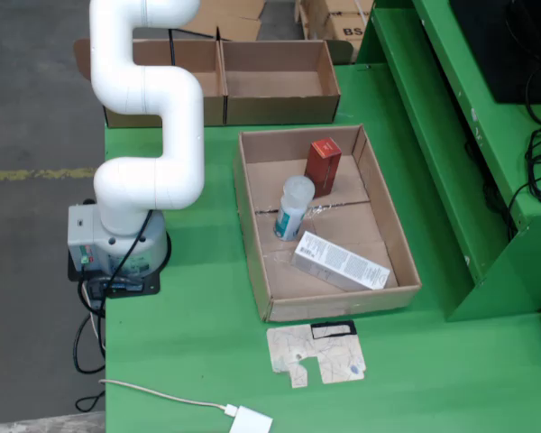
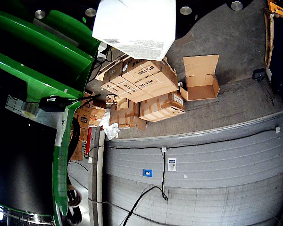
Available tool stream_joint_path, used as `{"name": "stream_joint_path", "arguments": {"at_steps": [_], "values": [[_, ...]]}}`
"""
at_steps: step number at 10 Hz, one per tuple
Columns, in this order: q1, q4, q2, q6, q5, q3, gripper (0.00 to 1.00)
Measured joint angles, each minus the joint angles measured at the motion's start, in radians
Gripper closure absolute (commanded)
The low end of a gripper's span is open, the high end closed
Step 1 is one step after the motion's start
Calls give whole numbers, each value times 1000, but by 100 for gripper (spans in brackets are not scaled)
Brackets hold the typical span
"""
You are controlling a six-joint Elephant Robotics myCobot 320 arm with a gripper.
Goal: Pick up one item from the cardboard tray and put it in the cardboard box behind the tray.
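Observation:
The cardboard tray (image 1: 252, 236) lies on the green table. It holds a red box (image 1: 323, 165), a clear bottle with a blue label (image 1: 293, 207) and a long white carton (image 1: 340, 262). Two open cardboard boxes stand behind it; the right one (image 1: 279, 110) looks empty. The white arm (image 1: 149, 108) rises out of the top of the fixed view, so my gripper is not seen there. In the wrist view a white box with small print (image 2: 134, 23) hangs close at the top, in the air, and hides the fingers holding it.
A flat cardboard scrap (image 1: 317, 354) and a white charger with cable (image 1: 251, 420) lie near the front edge. A green shelf frame (image 1: 451, 135) runs along the right. The wrist view looks out at stacked cartons (image 2: 141, 80) on the floor.

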Motion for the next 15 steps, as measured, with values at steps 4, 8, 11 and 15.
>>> {"name": "stream_joint_path", "arguments": {"at_steps": [4,8,11,15], "values": [[-47,-2,-40,8,0,-2,100],[-66,2,-91,12,0,3,100],[-87,-2,-152,31,0,-3,100],[-87,-2,-181,64,0,-3,100]]}}
